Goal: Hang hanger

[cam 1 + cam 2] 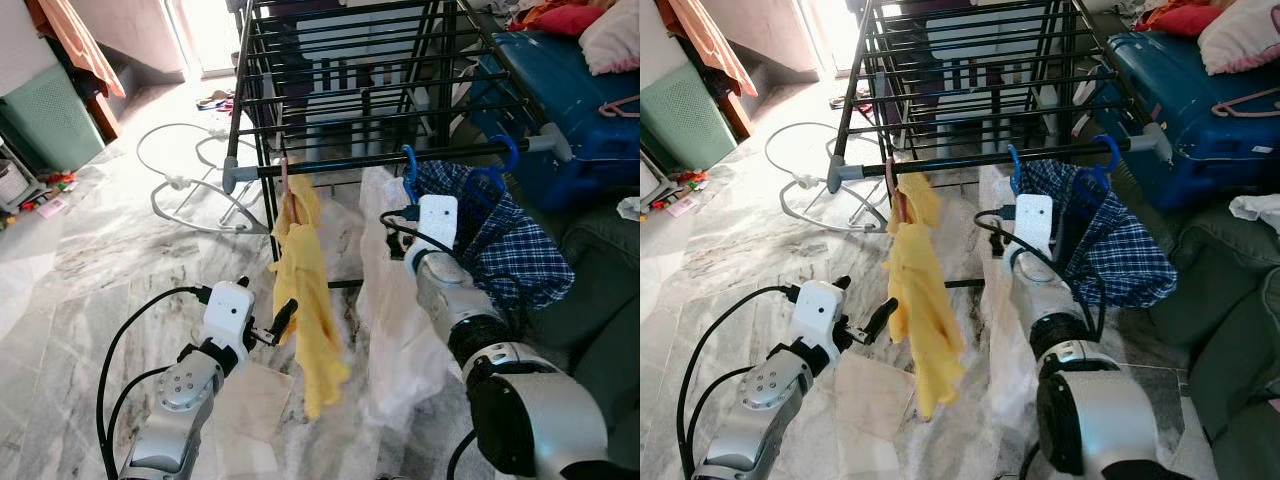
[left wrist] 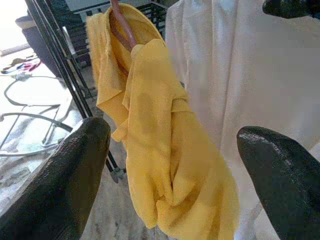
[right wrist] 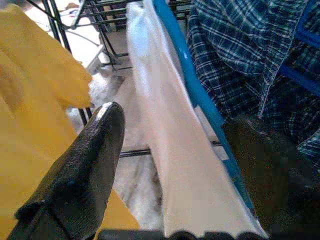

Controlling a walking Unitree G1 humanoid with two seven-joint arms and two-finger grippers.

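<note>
While the yellow cloth [image 1: 303, 300] hangs from the black metal drying rack [image 1: 345, 90], the left gripper [image 2: 170, 165] gapes just beside it, and the right gripper [image 3: 170, 145] spreads around the blue hanger's [image 3: 192, 75] white garment [image 3: 172, 150].

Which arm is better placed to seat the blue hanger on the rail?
Right. The right pincer straddles the blue hanger holding the white garment; the left pincer faces the yellow garment.
</note>
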